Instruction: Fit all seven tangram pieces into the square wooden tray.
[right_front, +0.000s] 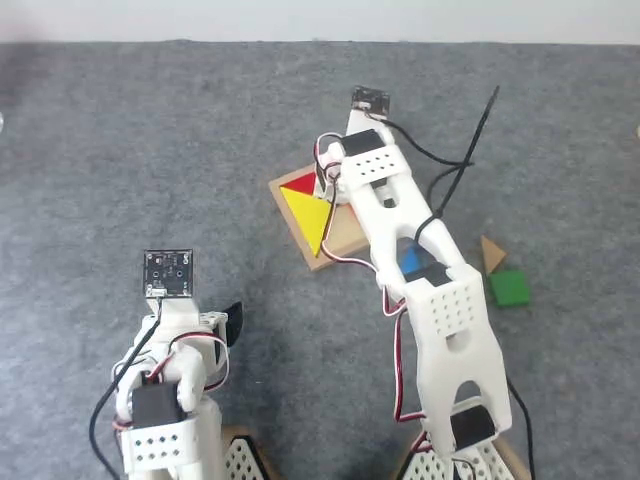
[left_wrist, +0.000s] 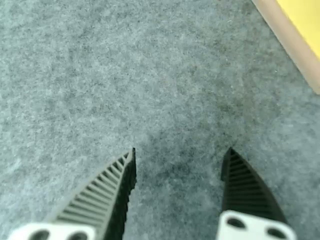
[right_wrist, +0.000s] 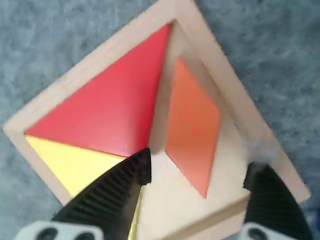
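Observation:
The square wooden tray (right_front: 342, 240) lies at mid-table and holds a red triangle (right_front: 299, 184) and a yellow triangle (right_front: 308, 213). In the right wrist view the tray (right_wrist: 227, 87) also contains an orange parallelogram (right_wrist: 192, 117) beside the red triangle (right_wrist: 110, 112), with the yellow triangle (right_wrist: 70, 165) at the tray's edge. My right gripper (right_wrist: 198, 162) hovers open over the tray (right_front: 332, 178), its fingers either side of the parallelogram's end. My left gripper (left_wrist: 182, 150) stands open over bare carpet near the front left (right_front: 226, 326), holding nothing.
A blue piece (right_front: 412, 262) shows under the right arm. A green square (right_front: 508, 288) and a tan triangle (right_front: 491, 252) lie on the grey carpet to the tray's right. The tray's corner (left_wrist: 295, 35) shows in the left wrist view.

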